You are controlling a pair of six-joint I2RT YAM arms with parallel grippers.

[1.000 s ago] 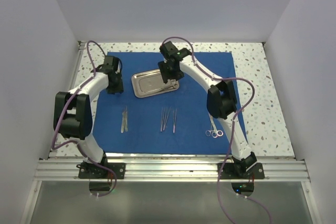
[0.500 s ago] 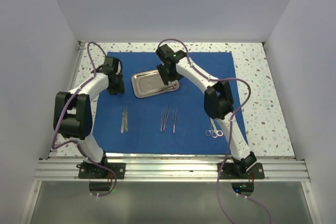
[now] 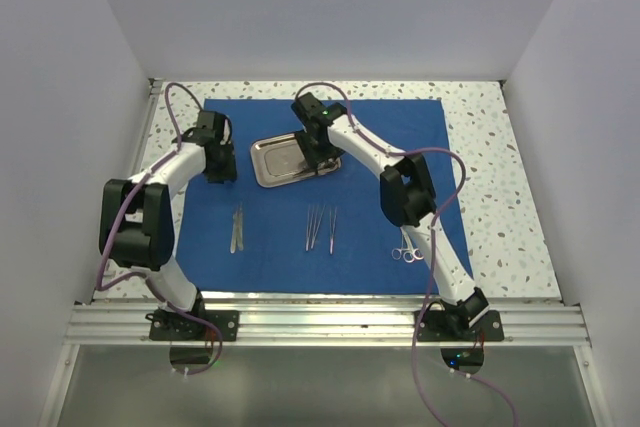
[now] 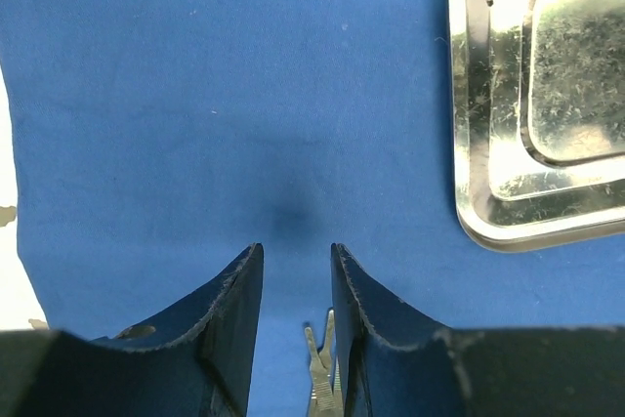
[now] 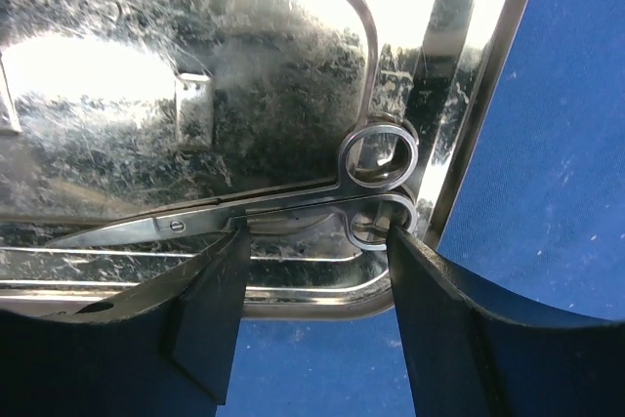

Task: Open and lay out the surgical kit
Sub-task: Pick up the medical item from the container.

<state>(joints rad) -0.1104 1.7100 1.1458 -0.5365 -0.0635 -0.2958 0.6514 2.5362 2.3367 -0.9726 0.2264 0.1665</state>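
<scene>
- The right pincer (image 5: 317, 231) is standing spread over a small shiny rectangular steel tray (image 5: 244, 56) and is pinching nothing. Its two black fingers (image 5: 210, 319) are straddling a pair of silver ring-handled scissors (image 5: 283, 210), one tip at the blades and the other just beside the ring handles.
- The scissors are lying flat inside the tray, along its near wall.
- The left pincer (image 4: 295, 253) is hovering with only a narrow gap between its tips. It is empty and is hanging above bare cloth, with the tray lying apart to its right.
- The tips of thin silver scalpel handles are showing low between the left fingers.
- A royal-blue cloth wrap (image 3: 380, 127) is lying open and flat as a large sheet and is carrying the tray.
- Nearer the arm bases, a cluster of thin silver instruments (image 3: 320, 227) is lying on the middle of the cloth. Small ring-handled instruments (image 3: 407, 249) are lying beside the right arm.
- The cloth is covering most of a white speckled tabletop (image 3: 490, 157).
- Plain white walls (image 3: 320, 7) are enclosing the table, and an aluminium rail (image 3: 320, 322) is running along its near edge.
</scene>
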